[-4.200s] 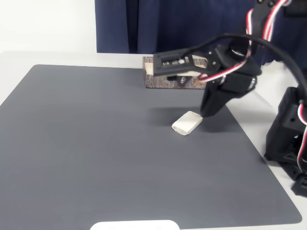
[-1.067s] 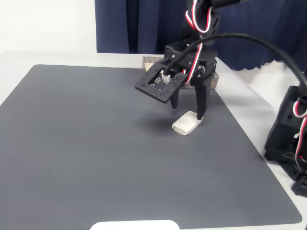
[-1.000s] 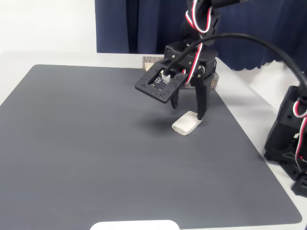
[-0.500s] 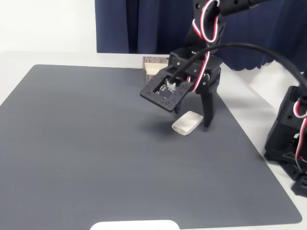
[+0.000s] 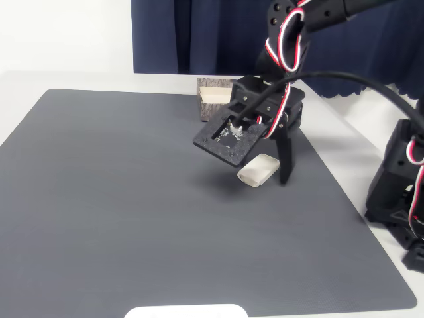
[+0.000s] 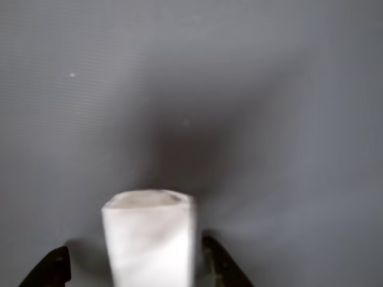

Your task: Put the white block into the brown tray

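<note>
The white block (image 5: pixel 259 169) lies flat on the grey mat (image 5: pixel 119 199), right of centre in the fixed view. My gripper (image 5: pixel 266 173) is lowered over it and open, one finger on each side. The right finger (image 5: pixel 285 162) reaches down to the mat, and the other is hidden behind the wrist board. In the wrist view the block (image 6: pixel 149 236) stands between the two fingertips of the gripper (image 6: pixel 134 263), with a gap on the left and the right fingertip (image 6: pixel 216 260) close against it. The brown tray (image 5: pixel 213 93) sits at the mat's far edge, partly hidden behind the arm.
A flat white plate (image 5: pixel 185 311) pokes in at the near edge of the mat. The arm's black base (image 5: pixel 397 192) stands off the mat at the right. A dark blue curtain (image 5: pixel 199 33) hangs behind the table.
The gripper has come down and shifted slightly right, so its fingers now straddle the block instead of hovering above it. The block has stayed in place.
</note>
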